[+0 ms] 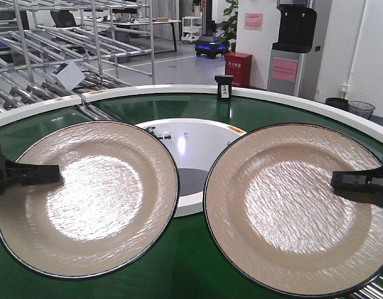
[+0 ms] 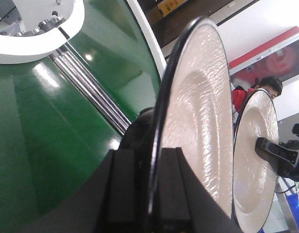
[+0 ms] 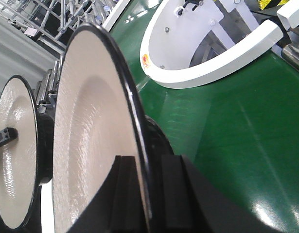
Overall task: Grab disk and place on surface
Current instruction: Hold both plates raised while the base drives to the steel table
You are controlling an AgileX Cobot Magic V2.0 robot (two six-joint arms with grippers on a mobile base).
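Left claw [image 1: 49, 174] pinches one disk [image 1: 98, 205], right claw [image 1: 342, 181] the other disk [image 1: 291, 218], both over the green belt [image 1: 179, 274]: grabbed, not yet placed.

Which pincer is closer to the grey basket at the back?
Right. The right pincer grips its plate on the side where the basket is, with the basket beyond it. The left pincer grips the other plate, far across on the left.
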